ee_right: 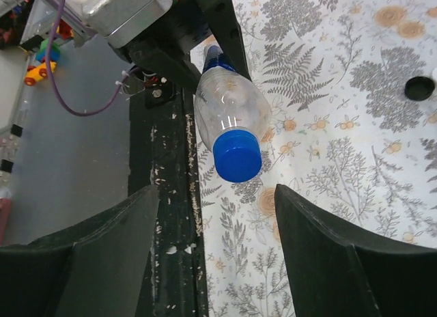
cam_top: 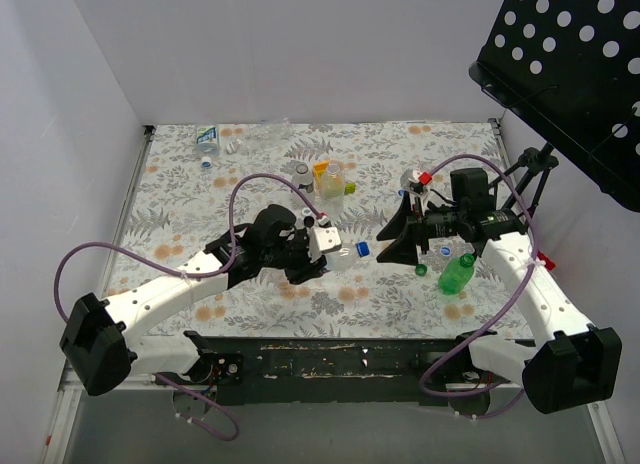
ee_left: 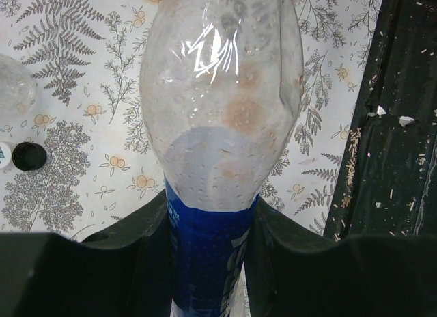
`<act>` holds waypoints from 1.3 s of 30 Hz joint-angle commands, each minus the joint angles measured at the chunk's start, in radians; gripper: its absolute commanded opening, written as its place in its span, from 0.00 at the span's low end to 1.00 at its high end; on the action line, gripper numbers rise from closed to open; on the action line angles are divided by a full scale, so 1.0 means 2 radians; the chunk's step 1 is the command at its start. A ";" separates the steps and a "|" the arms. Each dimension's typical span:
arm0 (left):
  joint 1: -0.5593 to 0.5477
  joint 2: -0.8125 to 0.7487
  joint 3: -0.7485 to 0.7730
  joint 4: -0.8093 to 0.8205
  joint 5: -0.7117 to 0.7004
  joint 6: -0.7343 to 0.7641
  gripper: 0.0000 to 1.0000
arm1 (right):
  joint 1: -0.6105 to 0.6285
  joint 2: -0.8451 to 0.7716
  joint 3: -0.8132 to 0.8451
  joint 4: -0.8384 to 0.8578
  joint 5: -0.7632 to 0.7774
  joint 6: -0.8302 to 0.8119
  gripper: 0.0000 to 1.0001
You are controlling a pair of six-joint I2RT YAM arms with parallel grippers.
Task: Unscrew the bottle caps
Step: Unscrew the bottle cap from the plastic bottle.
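Note:
My left gripper (cam_top: 333,254) is shut on a clear bottle (ee_left: 225,105) at its blue label (ee_left: 208,262), holding it sideways above the table. The bottle's blue cap (cam_top: 362,249) points toward my right gripper (cam_top: 386,246). In the right wrist view the blue cap (ee_right: 237,158) sits on the bottle (ee_right: 229,105) just ahead of my open right gripper (ee_right: 218,228). The fingers (ee_right: 102,249) stand wide apart and do not touch the cap. A green bottle (cam_top: 457,274) lies by the right arm with a green cap (cam_top: 421,269) beside it.
A yellowish bottle (cam_top: 330,179) stands mid-table. Clear bottles (cam_top: 207,136) lie at the back left, with a blue cap (cam_top: 206,164) nearby. A black cap (ee_left: 29,156) lies loose on the floral cloth. A black perforated stand (cam_top: 570,64) overhangs the right side. The table's dark front edge (cam_top: 330,354) is close.

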 commanded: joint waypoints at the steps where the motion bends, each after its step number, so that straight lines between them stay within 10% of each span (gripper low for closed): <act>1: -0.009 0.002 0.013 0.012 -0.021 0.008 0.11 | 0.001 0.007 -0.010 0.054 -0.017 0.094 0.75; 17: -0.019 0.021 0.028 0.018 -0.028 0.002 0.11 | 0.049 0.045 -0.023 0.095 0.081 0.177 0.68; 28: -0.020 0.018 0.024 0.018 -0.030 0.006 0.11 | 0.050 0.041 -0.020 0.087 0.031 0.135 0.14; 39: -0.014 0.010 0.006 -0.023 0.112 0.044 0.13 | 0.065 0.081 0.098 -0.245 0.030 -0.455 0.04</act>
